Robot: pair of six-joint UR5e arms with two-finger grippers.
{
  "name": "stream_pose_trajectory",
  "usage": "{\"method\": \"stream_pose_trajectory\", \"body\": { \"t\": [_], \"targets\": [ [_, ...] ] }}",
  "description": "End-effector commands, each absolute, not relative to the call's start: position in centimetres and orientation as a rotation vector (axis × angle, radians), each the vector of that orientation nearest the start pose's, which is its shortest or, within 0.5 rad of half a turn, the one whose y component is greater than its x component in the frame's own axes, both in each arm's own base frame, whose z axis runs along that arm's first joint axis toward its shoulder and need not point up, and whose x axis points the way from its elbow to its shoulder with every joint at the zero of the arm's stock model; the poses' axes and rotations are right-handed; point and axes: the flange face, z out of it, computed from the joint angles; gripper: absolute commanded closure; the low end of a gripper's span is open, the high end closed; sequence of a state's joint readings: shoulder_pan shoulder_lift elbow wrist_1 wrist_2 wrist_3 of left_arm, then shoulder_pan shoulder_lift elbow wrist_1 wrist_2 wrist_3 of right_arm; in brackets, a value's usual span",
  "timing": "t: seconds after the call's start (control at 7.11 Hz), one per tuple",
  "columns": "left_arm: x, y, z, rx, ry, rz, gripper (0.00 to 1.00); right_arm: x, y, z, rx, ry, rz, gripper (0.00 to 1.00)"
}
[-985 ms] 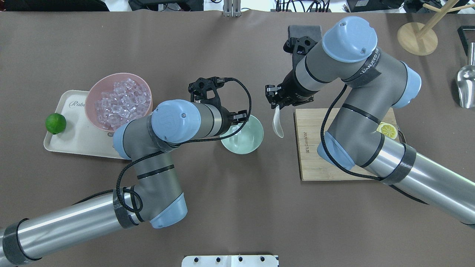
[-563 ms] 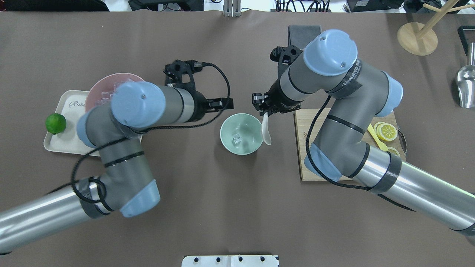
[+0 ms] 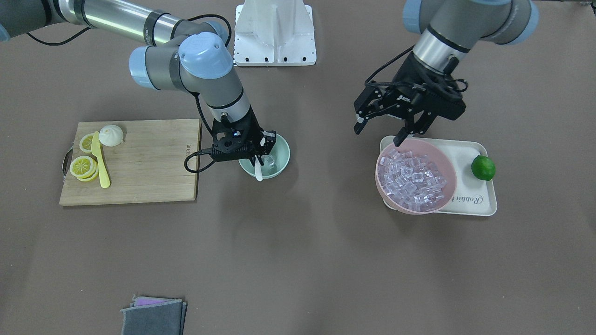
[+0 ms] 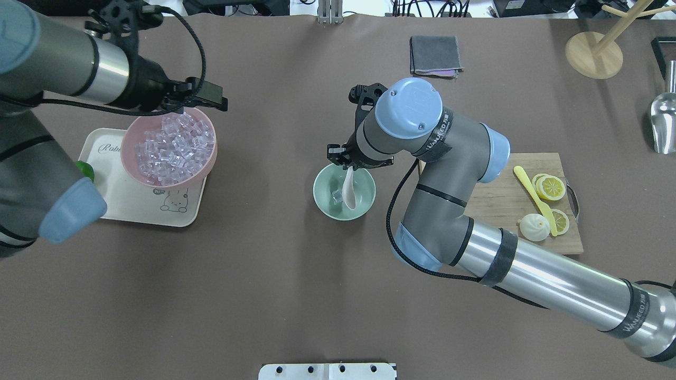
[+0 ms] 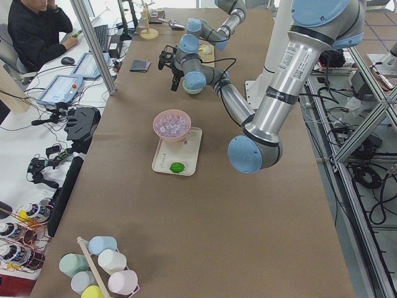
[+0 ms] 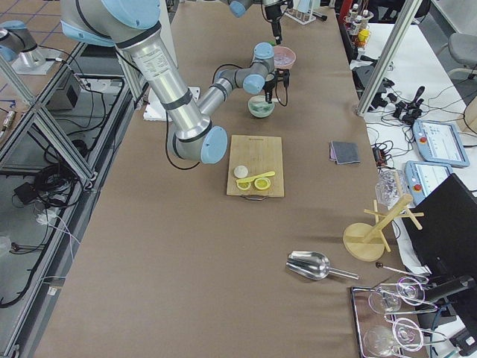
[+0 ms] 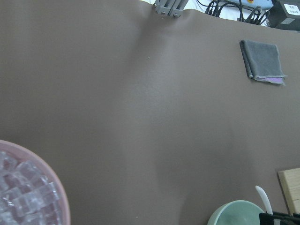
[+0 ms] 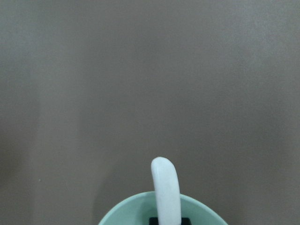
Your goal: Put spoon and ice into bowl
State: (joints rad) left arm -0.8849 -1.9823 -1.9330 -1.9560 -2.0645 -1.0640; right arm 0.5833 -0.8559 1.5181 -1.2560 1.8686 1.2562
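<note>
1. The left claw (image 3: pixel 377 136) hangs with its fingers spread wide and nothing between them. Just under it is the robot-side rim of the pink bowl (image 4: pixel 174 182), which is heaped with spare cubes and sits on a cream tray (image 4: pixel 132 207). A lime (image 3: pixel 483 168) lies on the tray beyond that bowl, on the side away from the other arm.
2. Well off to this claw's right stands the bowl (image 4: pixel 365 203), on the table (image 4: pixel 296 285) and directly beneath the other claw. One piece of ice (image 4: pixel 337 197) lies on its floor, so I judge the ice half of the job done.
3. The right claw (image 4: pixel 349 163) is low over the bowl's far rim. Below it the spoon (image 4: pixel 349 193) has its scoop down inside the bowl, just beside the ice, and its handle rises toward the claw.
4. That claw is still clamped on the handle.
5. As I read it, both things are in the bowl. All that may remain is a release and lifting the right claw clear without tipping the spoon out.
6. Right of that claw lies a cutting board (image 4: pixel 501 203), which has no part in this task.
</note>
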Motion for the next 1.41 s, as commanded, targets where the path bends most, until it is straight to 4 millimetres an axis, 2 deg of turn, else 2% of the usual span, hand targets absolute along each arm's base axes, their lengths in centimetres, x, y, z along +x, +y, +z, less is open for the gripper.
{"method": "stream_pose_trajectory", "body": {
  "t": [0.0,0.14,0.28,0.42,0.56,0.7,0.84,0.99,1.13,1.27],
  "targets": [
    [23.8,-50.4,24.3,0.412,1.131,-0.022,0.02,-55.1,-48.7,21.1,0.188,-1.009,0.103,0.01],
    [21.9,-50.6,26.3,0.410,1.111,0.009,0.02,-54.1,-48.1,19.9,0.185,-1.016,0.099,0.00],
    [18.2,-51.1,28.5,0.413,1.094,0.015,0.02,-51.3,-48.0,17.9,0.175,-0.997,0.104,0.00],
    [14.4,-51.2,31.7,0.425,1.080,0.034,0.02,-47.2,-47.0,15.7,0.156,-0.989,0.074,0.00],
    [10.2,-51.2,34.7,0.433,1.052,0.038,0.02,-42.9,-45.4,16.2,0.176,-0.975,-0.023,0.00],
    [4.9,-51.2,38.7,0.448,1.007,0.005,0.02,-37.6,-45.6,19.8,0.156,-0.957,-0.091,0.00],
    [0.5,-50.3,43.4,0.460,0.974,0.048,0.02,-33.0,-47.0,23.2,0.148,-0.959,-0.165,0.00],
    [-2.9,-49.8,47.5,0.495,0.914,0.108,0.02,-29.3,-47.6,27.5,0.158,-0.916,-0.193,0.00],
    [-5.6,-49.5,52.1,0.510,0.855,0.173,0.02,-24.5,-48.6,33.1,0.150,-0.851,-0.173,0.00],
    [-6.6,-49.6,56.1,0.477,0.833,0.185,0.02,-19.3,-49.3,38.0,0.154,-0.801,-0.177,0.00]
  ]
}}
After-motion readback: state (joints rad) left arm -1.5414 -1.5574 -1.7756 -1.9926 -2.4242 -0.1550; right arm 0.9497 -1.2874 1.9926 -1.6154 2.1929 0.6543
